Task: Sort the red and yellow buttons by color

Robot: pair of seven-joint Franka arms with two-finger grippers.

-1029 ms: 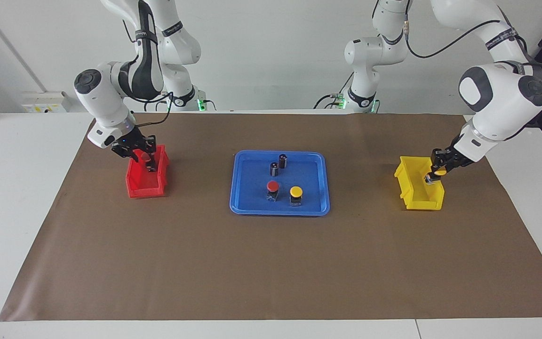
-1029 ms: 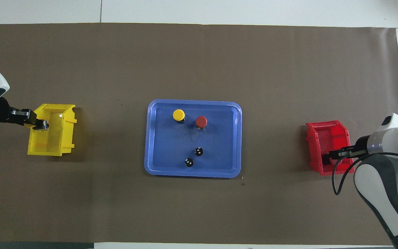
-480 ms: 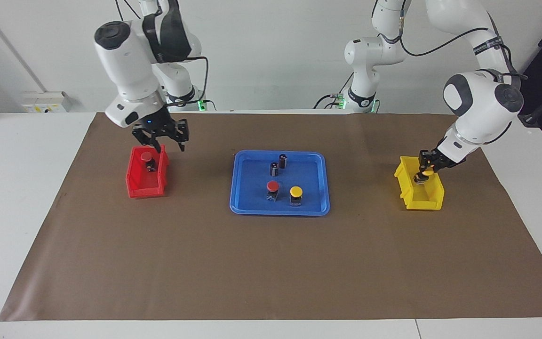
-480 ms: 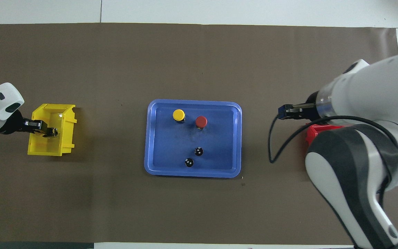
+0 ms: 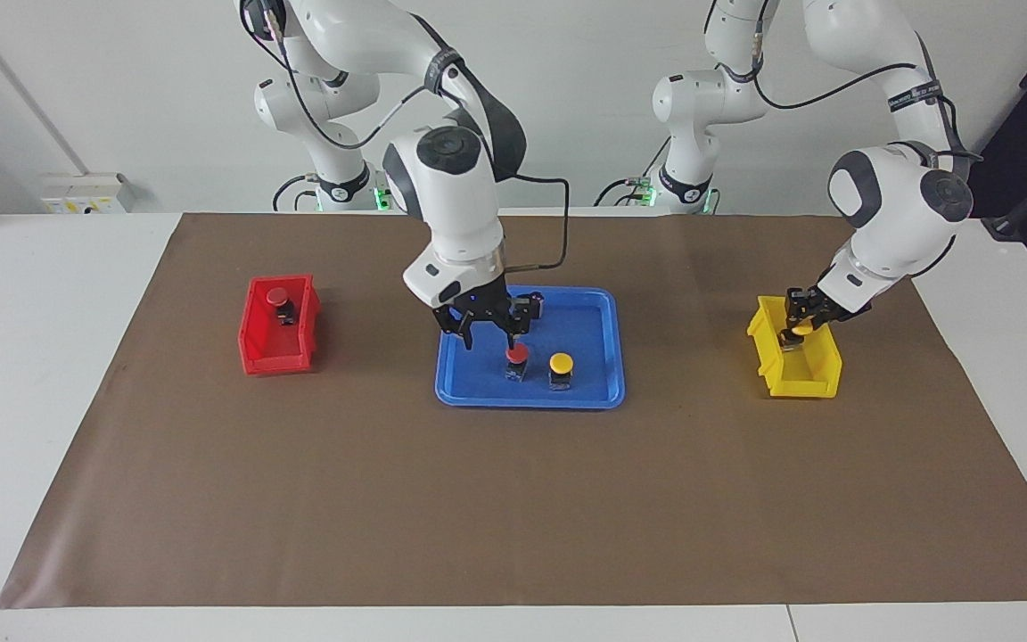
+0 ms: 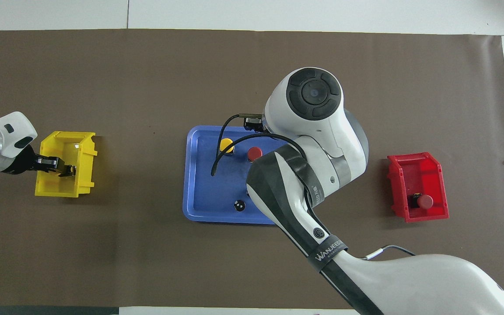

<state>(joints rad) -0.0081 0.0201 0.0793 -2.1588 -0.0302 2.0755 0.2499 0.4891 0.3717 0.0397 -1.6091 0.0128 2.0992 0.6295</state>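
R claw point(image 5: 488, 336) over tray point(image 5: 594, 308): 2 buttons.

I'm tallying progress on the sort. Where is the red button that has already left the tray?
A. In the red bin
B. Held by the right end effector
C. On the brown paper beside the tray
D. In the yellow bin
A: one red button sits inside the red bin, untouched.

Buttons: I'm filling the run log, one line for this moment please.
right gripper: open over tray | left gripper: holding yellow button over yellow bin
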